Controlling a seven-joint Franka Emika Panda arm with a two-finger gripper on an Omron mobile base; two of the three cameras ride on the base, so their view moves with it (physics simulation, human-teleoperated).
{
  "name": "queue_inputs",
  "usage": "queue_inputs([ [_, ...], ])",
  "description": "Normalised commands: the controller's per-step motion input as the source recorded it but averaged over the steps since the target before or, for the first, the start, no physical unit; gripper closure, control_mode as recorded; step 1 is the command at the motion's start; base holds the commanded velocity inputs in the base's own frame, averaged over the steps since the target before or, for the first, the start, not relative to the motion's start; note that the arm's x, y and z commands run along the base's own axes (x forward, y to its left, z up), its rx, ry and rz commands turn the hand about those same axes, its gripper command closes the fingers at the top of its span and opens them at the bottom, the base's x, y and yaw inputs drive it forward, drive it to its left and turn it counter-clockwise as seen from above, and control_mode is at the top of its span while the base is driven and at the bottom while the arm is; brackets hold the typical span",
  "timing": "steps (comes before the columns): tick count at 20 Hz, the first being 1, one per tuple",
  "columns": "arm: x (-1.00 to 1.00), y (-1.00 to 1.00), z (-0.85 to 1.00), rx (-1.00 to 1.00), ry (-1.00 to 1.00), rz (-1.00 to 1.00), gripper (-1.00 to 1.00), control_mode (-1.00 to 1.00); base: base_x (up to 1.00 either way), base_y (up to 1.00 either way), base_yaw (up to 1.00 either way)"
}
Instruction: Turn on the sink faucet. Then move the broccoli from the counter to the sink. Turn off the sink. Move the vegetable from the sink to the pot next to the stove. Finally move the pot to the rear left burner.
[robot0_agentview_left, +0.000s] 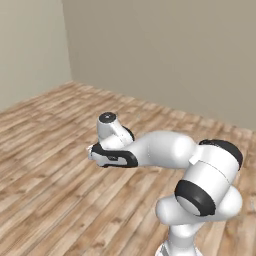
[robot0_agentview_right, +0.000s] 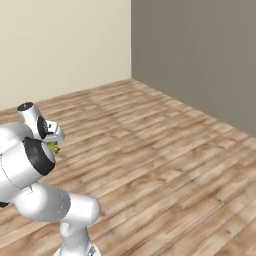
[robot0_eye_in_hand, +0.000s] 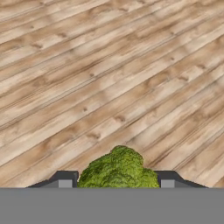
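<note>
The broccoli (robot0_eye_in_hand: 117, 171) sits clamped in the claw (robot0_eye_in_hand: 116, 183), a dark fingertip (robot0_eye_in_hand: 64, 180) pressed in on either side of the green head, and the whole thing hangs in the air above the wooden floor (robot0_eye_in_hand: 87, 78). From behind on the right, a bit of green (robot0_agentview_right: 52, 147) peeks out just under the hand, beside the arm (robot0_agentview_right: 30, 165), which is folded back over its base. From the other side the arm (robot0_agentview_left: 200, 185) bends low and reaches left across the floor (robot0_agentview_left: 50, 175), with the plain walls (robot0_agentview_left: 165, 50) meeting in a corner behind it.
</note>
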Motion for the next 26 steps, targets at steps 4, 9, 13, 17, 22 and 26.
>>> queue_inputs([
  [4, 0.00, 0.00, 0.00, 0.00, 0.00, 0.00, 1.00, 1.00, -0.07, 0.27, 0.42],
  [9, 0.00, 0.00, 0.00, 0.00, 0.00, 0.00, 1.00, 1.00, -0.07, 0.28, 0.43],
  [13, 0.00, 0.00, 0.00, 0.00, 0.00, 0.00, 1.00, 1.00, -0.07, 0.27, 0.42],
  [17, 0.00, 0.00, 0.00, 0.00, 0.00, 0.00, 1.00, 1.00, -0.07, 0.26, 0.42],
  [22, 0.00, 0.00, 0.00, 0.00, 0.00, 0.00, 1.00, 1.00, -0.06, 0.24, 0.42],
  [26, 0.00, 0.00, 0.00, 0.00, 0.00, 0.00, 1.00, 1.00, -0.06, 0.21, 0.43],
])
